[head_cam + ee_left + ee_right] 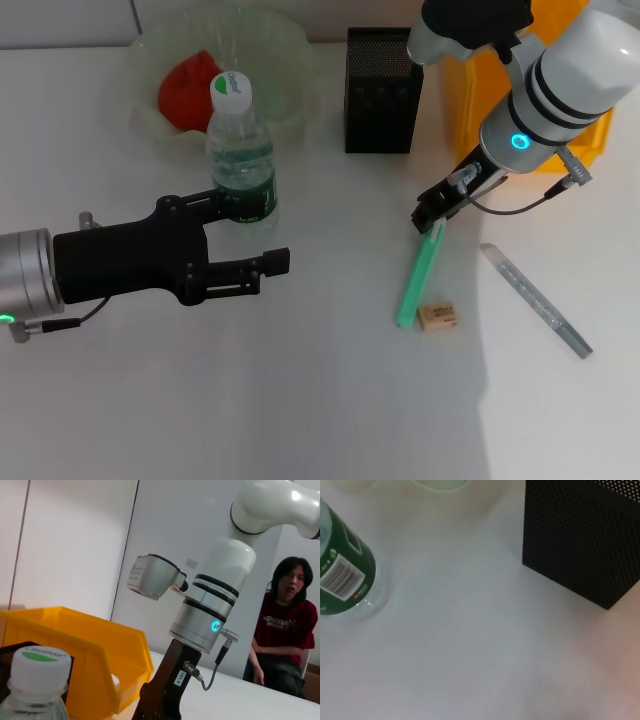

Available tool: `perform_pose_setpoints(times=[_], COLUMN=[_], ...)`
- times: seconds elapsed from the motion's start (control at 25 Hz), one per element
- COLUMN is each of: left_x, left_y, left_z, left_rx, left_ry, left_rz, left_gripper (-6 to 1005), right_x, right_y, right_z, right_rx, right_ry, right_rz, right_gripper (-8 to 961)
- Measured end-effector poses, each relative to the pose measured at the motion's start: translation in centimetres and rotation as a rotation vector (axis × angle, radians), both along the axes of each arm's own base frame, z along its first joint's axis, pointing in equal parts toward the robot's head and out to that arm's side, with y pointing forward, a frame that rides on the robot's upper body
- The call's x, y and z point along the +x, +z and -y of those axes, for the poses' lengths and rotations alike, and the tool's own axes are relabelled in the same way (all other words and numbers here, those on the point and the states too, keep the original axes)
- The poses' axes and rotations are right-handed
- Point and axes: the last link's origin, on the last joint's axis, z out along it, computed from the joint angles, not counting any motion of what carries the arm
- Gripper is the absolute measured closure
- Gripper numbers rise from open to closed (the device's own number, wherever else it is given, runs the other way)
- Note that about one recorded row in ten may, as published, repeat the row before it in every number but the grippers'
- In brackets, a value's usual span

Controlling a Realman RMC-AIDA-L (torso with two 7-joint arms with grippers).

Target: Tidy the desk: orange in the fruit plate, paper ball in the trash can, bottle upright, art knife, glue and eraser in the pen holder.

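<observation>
Now | 1 bottle (241, 150) upright | 1 eraser (438, 316) | left end effector (262, 232) spread | right end effector (432, 215) unclear

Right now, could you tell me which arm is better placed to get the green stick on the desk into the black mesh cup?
Right. The right gripper sits at the green stick's upper end, near the mesh cup. The left gripper is across the desk beside the upright bottle.

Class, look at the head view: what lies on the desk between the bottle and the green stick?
Nothing. In the head view, only bare white desk lies between the upright bottle and the green stick.
</observation>
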Motion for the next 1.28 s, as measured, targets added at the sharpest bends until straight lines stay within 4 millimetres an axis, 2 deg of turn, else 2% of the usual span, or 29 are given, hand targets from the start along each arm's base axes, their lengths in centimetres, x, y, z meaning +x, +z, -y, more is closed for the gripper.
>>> perform_pose_setpoints(times=[0.2, 0.4, 0.48, 0.76, 1.0, 1.28], left_x=[0.0, 0.0, 0.0, -0.2, -0.1, 0.1], left_y=[0.0, -0.1, -0.2, -0.1, -0.1, -0.1], left_z=[0.0, 0.0, 0.1, 0.3, 0.4, 0.2], left_rx=[0.001, -0.001, -0.002, -0.003, -0.006, -0.009], left_ry=[0.001, 0.001, 0.002, 0.007, 0.003, -0.005], left_rz=[0.0, -0.001, -0.002, 0.003, 0.007, 0.006], left_gripper=[199, 199, 199, 199, 199, 199], right_x=[0.0, 0.1, -0.2, -1.2, -2.2, -1.3], right_y=[0.0, 0.0, 0.3, 2.2, 3.0, 2.9], right_z=[0.0, 0.0, -0.2, -0.4, 0.7, 1.6], right_rx=[-0.001, 0.003, 0.014, 0.05, 0.015, 0.01], right_ry=[0.002, 0.002, 0.015, 0.036, -0.009, -0.107], right_rz=[0.001, -0.001, -0.008, -0.044, -0.045, -0.045], right_gripper=[465, 707, 755, 746, 624, 472])
